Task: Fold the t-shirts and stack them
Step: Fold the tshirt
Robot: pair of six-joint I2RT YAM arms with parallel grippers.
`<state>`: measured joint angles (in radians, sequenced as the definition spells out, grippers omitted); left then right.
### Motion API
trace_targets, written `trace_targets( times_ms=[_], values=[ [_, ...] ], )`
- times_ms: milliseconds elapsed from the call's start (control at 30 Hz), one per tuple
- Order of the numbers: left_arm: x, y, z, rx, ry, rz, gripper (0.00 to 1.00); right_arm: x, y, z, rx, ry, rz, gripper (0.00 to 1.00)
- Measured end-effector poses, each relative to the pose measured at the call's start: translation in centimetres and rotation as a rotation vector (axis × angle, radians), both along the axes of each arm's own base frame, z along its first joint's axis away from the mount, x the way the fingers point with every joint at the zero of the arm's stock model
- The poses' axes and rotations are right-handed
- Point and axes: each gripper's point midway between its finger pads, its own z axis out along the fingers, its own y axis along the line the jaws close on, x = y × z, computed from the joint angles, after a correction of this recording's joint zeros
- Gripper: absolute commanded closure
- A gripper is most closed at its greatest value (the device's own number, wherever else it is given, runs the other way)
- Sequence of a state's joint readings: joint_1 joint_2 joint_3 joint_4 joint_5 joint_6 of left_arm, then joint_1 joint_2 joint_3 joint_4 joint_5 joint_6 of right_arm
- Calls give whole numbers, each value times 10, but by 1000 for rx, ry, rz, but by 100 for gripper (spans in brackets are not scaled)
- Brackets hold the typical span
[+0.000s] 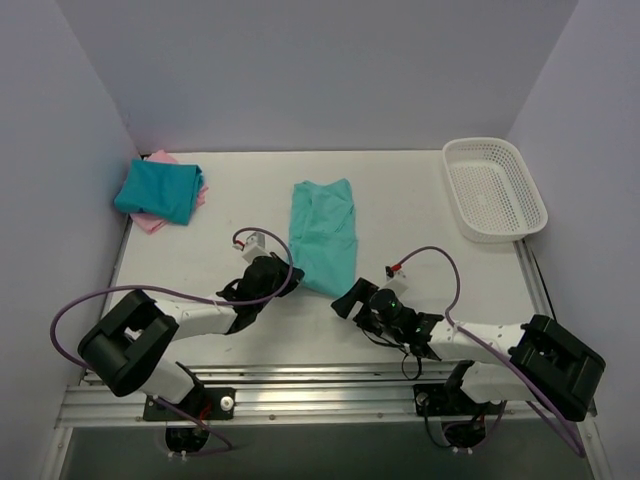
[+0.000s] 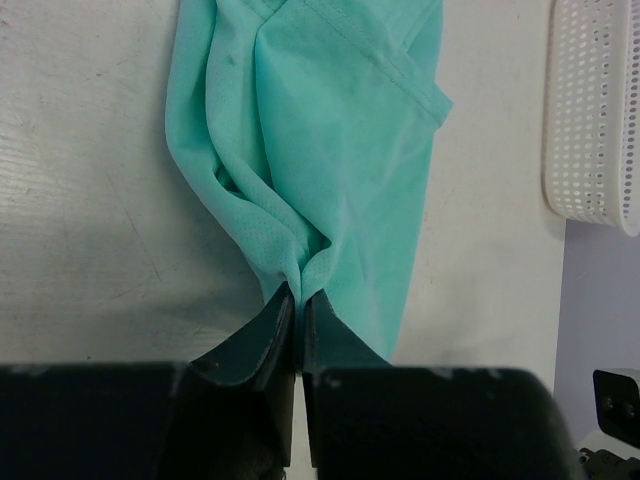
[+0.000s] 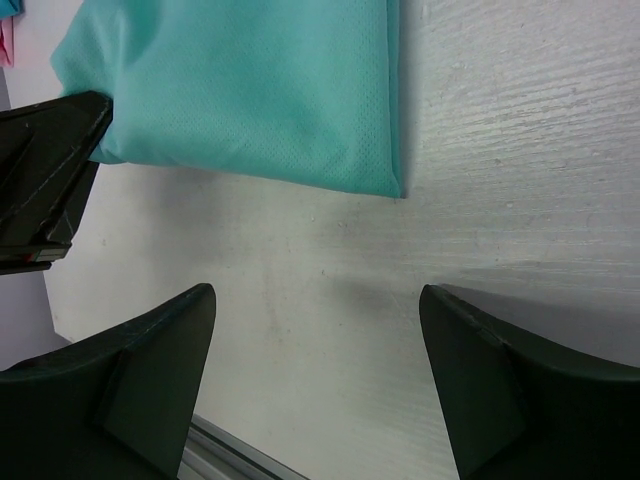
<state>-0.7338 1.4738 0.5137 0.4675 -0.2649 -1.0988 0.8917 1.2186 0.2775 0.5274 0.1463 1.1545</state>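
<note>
**Pincer state.** The left pincer point(image 2: 300, 296) is closed almost completely. Its tips pinch a gathered bunch of cloth at the near edge of the light teal-green shirt point(image 1: 323, 235). The right pincer point(image 3: 315, 295) stands wide open with nothing between its fingers, only bare table point(image 1: 400, 200) beneath them.

**Position of the work.** The shirt lies flat as a long folded strip. It runs straight ahead of the left pincer, away from the arms. Its free near corner lies just ahead of the right pincer, offset toward the left pincer, and does not touch the right pincer's fingers. A darker teal-blue shirt point(image 1: 160, 190) rests folded on a pink shirt point(image 1: 150, 222), well apart from the left pincer on its outer side. A white mesh basket point(image 1: 495, 190) stands well apart, ahead of the right pincer on its outer side.

**Handling.**
- The cloth is thin, light and limp. It will drape, crease and trail from any single grip.
- It is not fragile, but the layers are likely to slide over each other.
- Puckers radiate from the left pinch. How many layers that pinch holds cannot be told.

**Where to grip.** Take the free near corner with the right pincer, biting through the full fold at the hem. Two corner grips at equal height should keep the edge straight for the next fold.
</note>
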Motion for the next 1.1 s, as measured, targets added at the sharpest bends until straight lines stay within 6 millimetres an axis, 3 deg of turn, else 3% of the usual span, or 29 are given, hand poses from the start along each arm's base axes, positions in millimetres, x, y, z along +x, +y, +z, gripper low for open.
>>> trace_targets(
  times_ms=[267, 500, 767, 1000, 1100],
  values=[
    [-2, -1, 1, -5, -4, -5, 98, 8, -10, -3, -62, -24, -41, 27],
    [-4, 1, 7, -16, -17, -4, 98, 39, -19, -5, -108, -44, -103, 33],
    [-5, 2, 8, -17, -19, -4, 98, 57, -8, -6, -88, -73, -107, 40],
    [-5, 2, -3, -1, 0, -4, 98, 61, 3, -8, -46, -84, -92, 51],
    [-5, 2, -6, 4, 6, -4, 98, 60, 3, -9, -48, -79, -87, 64]
  ],
)
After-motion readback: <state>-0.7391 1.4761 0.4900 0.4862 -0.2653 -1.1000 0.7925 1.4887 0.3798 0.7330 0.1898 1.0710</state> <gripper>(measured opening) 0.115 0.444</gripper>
